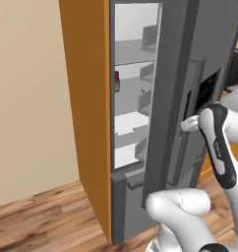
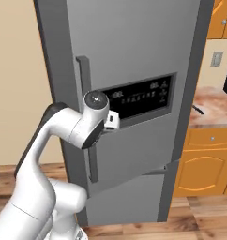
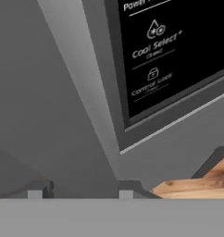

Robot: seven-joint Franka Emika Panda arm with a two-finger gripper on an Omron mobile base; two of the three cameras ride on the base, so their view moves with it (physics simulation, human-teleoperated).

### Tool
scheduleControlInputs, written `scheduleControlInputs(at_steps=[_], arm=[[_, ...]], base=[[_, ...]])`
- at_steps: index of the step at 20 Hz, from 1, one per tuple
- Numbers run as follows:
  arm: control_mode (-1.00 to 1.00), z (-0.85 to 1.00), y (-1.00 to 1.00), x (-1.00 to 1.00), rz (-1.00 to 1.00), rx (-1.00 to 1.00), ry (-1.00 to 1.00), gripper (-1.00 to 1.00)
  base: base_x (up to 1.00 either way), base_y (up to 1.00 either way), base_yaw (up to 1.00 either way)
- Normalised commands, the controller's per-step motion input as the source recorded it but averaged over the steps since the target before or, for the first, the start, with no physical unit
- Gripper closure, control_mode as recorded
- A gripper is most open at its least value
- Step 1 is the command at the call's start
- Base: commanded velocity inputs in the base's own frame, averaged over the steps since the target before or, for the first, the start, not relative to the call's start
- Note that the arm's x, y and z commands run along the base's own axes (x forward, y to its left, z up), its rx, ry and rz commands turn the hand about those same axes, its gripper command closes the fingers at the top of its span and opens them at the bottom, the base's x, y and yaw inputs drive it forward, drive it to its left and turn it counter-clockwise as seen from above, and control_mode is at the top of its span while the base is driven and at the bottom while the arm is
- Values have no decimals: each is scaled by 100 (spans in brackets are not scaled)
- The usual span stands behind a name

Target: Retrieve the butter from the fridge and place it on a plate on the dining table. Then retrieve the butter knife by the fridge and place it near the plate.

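Observation:
The grey steel fridge (image 1: pixel 209 44) stands with its door partly swung out, and its white interior and shelves (image 1: pixel 133 93) show through the gap. My gripper (image 1: pixel 190 123) (image 2: pixel 114 121) is at the long vertical handle (image 2: pixel 85 79), beside the black dispenser panel (image 2: pixel 143 98). In the hand view the handle bar (image 3: pixel 81 83) runs between my fingertips (image 3: pixel 40 190), which are closed on it. A tiny pale-yellow piece, probably the butter (image 1: pixel 145 90), lies on a middle shelf. A slim dark butter knife (image 2: pixel 198 110) lies on the counter right of the fridge. The plate and dining table are out of view.
A small brown bottle with a red cap (image 1: pixel 117 81) stands at the shelf's left edge. An orange side panel (image 1: pixel 84 98) flanks the fridge on the left. A marbled counter (image 2: pixel 216 104) over orange cabinets (image 2: pixel 204 164) stands to the right. Wooden floor (image 1: pixel 42 221) lies below.

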Motion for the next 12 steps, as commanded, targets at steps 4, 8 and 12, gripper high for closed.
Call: scheduleControlInputs(at_steps=[4, 8, 12], arm=[[-100, -16, -100, -70, 0, -3, 22, 100], [-100, -4, -68, -60, -6, -1, 3, 100], [-100, 0, -25, -43, -5, 0, 1, -100]], base=[[0, 0, 0], [0, 0, 0], [0, 0, 0]])
